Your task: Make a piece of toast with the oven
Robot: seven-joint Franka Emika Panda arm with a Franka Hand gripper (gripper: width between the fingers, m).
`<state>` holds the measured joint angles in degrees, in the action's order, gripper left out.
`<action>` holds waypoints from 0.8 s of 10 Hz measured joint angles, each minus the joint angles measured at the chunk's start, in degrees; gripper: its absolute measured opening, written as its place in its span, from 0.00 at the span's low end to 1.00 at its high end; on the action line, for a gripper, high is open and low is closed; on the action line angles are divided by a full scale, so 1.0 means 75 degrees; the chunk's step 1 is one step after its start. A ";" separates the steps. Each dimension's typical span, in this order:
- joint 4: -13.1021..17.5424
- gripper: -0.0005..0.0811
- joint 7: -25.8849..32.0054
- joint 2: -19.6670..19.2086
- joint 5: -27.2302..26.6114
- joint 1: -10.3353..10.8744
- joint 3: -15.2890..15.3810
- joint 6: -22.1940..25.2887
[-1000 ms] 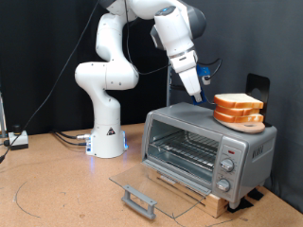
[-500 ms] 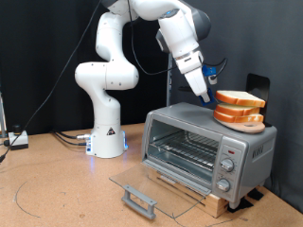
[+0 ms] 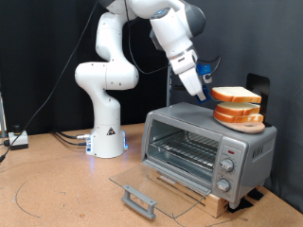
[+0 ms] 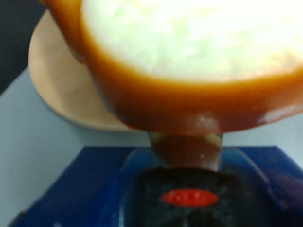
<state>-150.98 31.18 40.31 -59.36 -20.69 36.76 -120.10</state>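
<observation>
While the oven (image 3: 210, 150) stands with its glass door (image 3: 151, 187) folded down flat and its wire rack (image 3: 186, 149) bare, we note the gripper (image 3: 201, 92) above the roof at the pile of slices (image 3: 237, 114). The piece of toast (image 3: 236, 95) is the topmost slice, lying at three o'clock from the fingertips in the exterior view, its near edge toward them. We can tell from that view that it is lifted clear of the pile. It lies flat, pale face up, long axis running three to nine o'clock. In the wrist view its crust (image 4: 180, 99) fills the frame just ahead of the hand. The fingers show there, but we cannot tell whether they pinch the slice.
</observation>
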 joint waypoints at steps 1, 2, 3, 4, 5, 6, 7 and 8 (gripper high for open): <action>-0.0055 0.49 0.0087 0.0082 0.0264 -0.0063 -0.0251 0.0182; -0.0110 0.49 0.0179 0.0167 0.0484 -0.0146 -0.0487 0.0278; -0.0152 0.49 0.0332 0.0223 0.0589 -0.0221 -0.0718 0.0310; -0.0175 0.49 0.0516 0.0252 0.0714 -0.0304 -0.0967 0.0366; -0.0175 0.49 0.0630 0.0265 0.0780 -0.0347 -0.1125 0.0473; -0.0178 0.49 0.0621 0.0256 0.0779 -0.0345 -0.1096 0.0473; -0.0166 0.49 0.0771 0.0227 0.0874 -0.0375 -0.1145 0.0473; -0.0137 0.49 0.1162 0.0139 0.0988 -0.0451 -0.1327 0.0476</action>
<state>-152.00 39.89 41.35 -51.95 -24.08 26.81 -116.53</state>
